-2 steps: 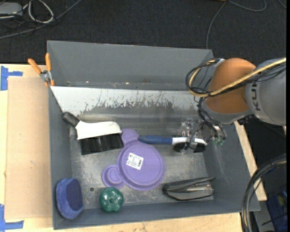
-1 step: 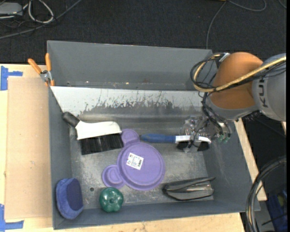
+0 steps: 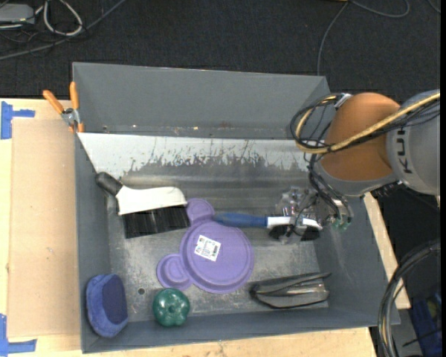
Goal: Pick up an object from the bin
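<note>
My gripper (image 3: 305, 214) hangs low at the right side of the bin, right over the white end of a blue-handled tool (image 3: 241, 219) that lies flat and points left. The tool's white tip meets the gripper's underside. A purple plate with two round ears and a white label (image 3: 208, 257) lies just left of the tool, its upper ear touching the blue handle. A dark folded item with a silver edge (image 3: 291, 291) rests on the floor below the gripper, apart from it.
A white hand brush with black bristles (image 3: 152, 210) lies at the left. A green ball (image 3: 169, 307) and a blue cloth-like bowl (image 3: 105, 303) sit in the near left corner. The arm's orange cover overhangs the bin's right wall.
</note>
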{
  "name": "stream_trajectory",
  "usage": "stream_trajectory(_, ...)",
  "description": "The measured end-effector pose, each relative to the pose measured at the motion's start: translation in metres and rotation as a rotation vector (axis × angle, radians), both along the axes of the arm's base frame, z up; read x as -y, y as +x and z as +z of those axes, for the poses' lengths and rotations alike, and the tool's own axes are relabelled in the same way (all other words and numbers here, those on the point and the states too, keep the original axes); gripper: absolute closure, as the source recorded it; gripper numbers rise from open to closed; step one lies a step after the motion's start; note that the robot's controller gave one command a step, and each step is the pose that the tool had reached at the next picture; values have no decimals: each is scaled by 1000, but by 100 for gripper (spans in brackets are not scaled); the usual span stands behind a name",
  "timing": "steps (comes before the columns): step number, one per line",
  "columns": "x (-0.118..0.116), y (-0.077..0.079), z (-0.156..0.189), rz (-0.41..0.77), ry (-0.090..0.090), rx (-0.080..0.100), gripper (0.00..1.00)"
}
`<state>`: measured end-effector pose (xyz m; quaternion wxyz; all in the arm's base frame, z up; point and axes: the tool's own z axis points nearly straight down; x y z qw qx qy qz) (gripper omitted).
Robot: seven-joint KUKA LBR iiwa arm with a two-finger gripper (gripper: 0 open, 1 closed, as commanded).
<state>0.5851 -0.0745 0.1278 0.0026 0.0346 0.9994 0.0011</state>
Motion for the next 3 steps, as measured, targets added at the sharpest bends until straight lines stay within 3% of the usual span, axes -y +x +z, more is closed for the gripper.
stream_trajectory(1, 1, 2, -14, 5, 2, -12, 100)
stream_trajectory(2, 0, -6, 40, 7, 2, -16, 100)
stream_trajectory(3, 14, -21, 119, 26, 3, -19, 100)
